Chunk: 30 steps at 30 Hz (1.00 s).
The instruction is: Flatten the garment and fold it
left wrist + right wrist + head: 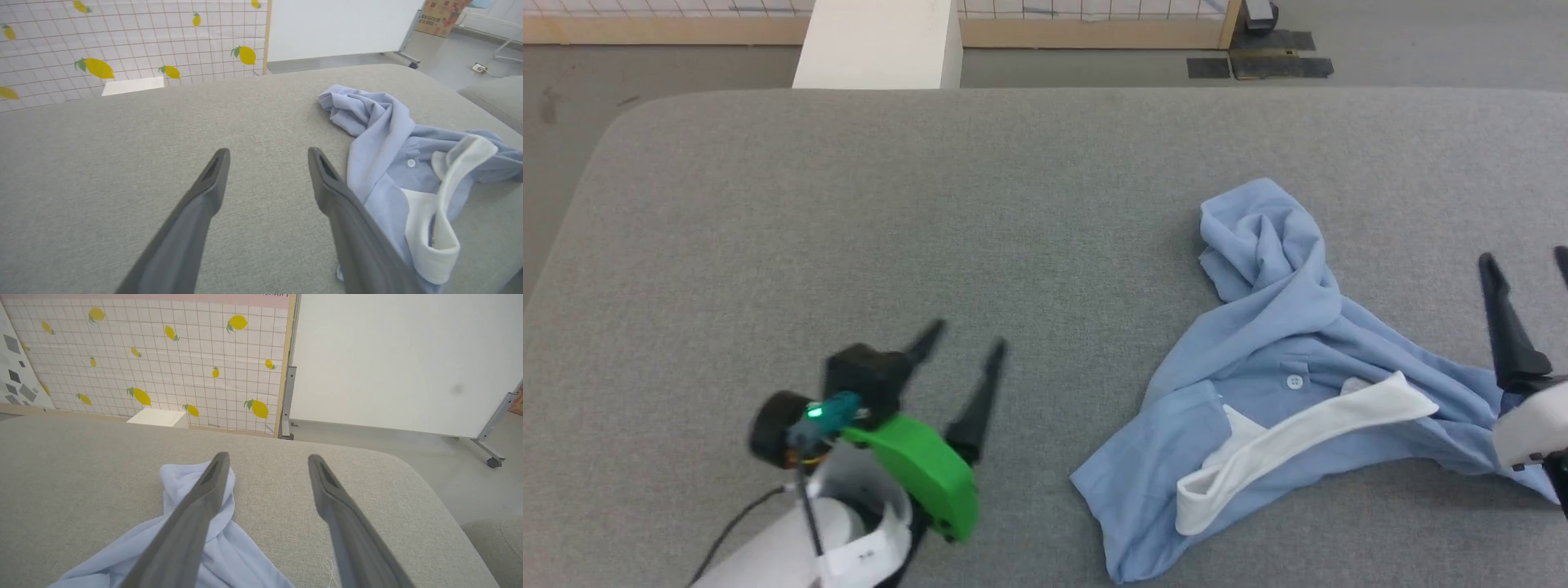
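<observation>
- Garment: light blue shirt with a white collar (one button visible), lying crumpled on the right half of the grey table.
- Left gripper: jaws spread wide, empty, over bare table left of the garment.
- Right gripper: jaws spread wide, holding nothing, at the garment's right end.

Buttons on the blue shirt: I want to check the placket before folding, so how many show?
1. A white button sits on the shirt, near the white collar; the crumpled folds may hide more.
</observation>
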### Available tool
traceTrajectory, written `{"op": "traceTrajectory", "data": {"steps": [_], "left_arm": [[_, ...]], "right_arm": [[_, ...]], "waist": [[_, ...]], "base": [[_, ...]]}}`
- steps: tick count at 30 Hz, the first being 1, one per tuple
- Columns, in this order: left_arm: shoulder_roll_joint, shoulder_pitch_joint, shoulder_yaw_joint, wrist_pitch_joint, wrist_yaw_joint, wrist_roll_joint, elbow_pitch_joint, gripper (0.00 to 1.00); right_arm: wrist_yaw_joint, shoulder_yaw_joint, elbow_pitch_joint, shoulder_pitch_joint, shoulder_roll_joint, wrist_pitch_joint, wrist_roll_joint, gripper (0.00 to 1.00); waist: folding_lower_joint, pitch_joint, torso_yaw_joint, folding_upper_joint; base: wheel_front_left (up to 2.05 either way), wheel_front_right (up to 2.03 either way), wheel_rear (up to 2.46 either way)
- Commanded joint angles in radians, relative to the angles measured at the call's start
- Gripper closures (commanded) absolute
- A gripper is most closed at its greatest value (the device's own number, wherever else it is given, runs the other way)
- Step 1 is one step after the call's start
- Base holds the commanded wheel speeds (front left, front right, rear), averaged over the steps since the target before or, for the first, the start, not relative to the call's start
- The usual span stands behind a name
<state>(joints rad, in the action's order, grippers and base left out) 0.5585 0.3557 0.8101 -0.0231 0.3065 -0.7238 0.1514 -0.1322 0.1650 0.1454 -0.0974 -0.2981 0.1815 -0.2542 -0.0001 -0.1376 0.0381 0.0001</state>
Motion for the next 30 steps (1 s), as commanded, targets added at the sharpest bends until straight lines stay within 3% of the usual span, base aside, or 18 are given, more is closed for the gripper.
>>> {"op": "traceTrajectory", "data": {"steps": [1,7,14,19,28,29,30], "left_arm": [[-0.006,0.026,0.023,0.039,-0.027,-0.015,0.016,0.0],[-0.01,0.1,0.136,0.297,-0.119,-0.082,0.049,0.0],[-0.013,0.187,0.216,0.571,-0.142,-0.145,0.013,0.0],[-0.024,0.222,0.24,0.645,-0.147,-0.154,-0.042,0.0],[-0.039,0.243,0.256,0.678,-0.161,-0.16,-0.144,0.0],[-0.038,0.241,0.26,0.685,-0.168,-0.167,-0.149,1.0],[-0.036,0.239,0.263,0.692,-0.178,-0.176,-0.153,1.0]], "right_arm": [[0.002,0.019,0.004,0.018,0.027,-0.047,0.017,0.0],[0.002,0.122,0.047,0.03,0.156,-0.177,0.082,0.0],[0.002,0.146,0.098,0.009,0.22,-0.228,0.112,0.0],[0.002,0.153,0.115,-0.008,0.235,-0.24,0.118,0.0],[0.002,0.159,0.101,-0.011,0.246,-0.263,0.128,0.0],[0.002,0.159,0.1,-0.011,0.247,-0.265,0.128,0.0],[0.002,0.159,0.097,-0.01,0.247,-0.268,0.13,0.0]], "waist": [[0.0001,-0.013,0.006,-0.0001],[0.0001,-0.062,0.025,-0.0001],[0.0001,-0.133,0.066,-0.0001],[0.0001,-0.174,0.094,-0.0001],[0.0001,-0.22,0.126,-0.0001],[0.0001,-0.221,0.127,-0.0001],[0.0001,-0.222,0.127,-0.0001]], "base": [[0.0,0.0,0.0],[0.0,0.0,0.0],[0.0,0.0,0.0],[0.0,0.0,0.0],[0.0,0.0,0.0],[0.0,0.0,0.0],[0.0,0.0,0.0]]}}
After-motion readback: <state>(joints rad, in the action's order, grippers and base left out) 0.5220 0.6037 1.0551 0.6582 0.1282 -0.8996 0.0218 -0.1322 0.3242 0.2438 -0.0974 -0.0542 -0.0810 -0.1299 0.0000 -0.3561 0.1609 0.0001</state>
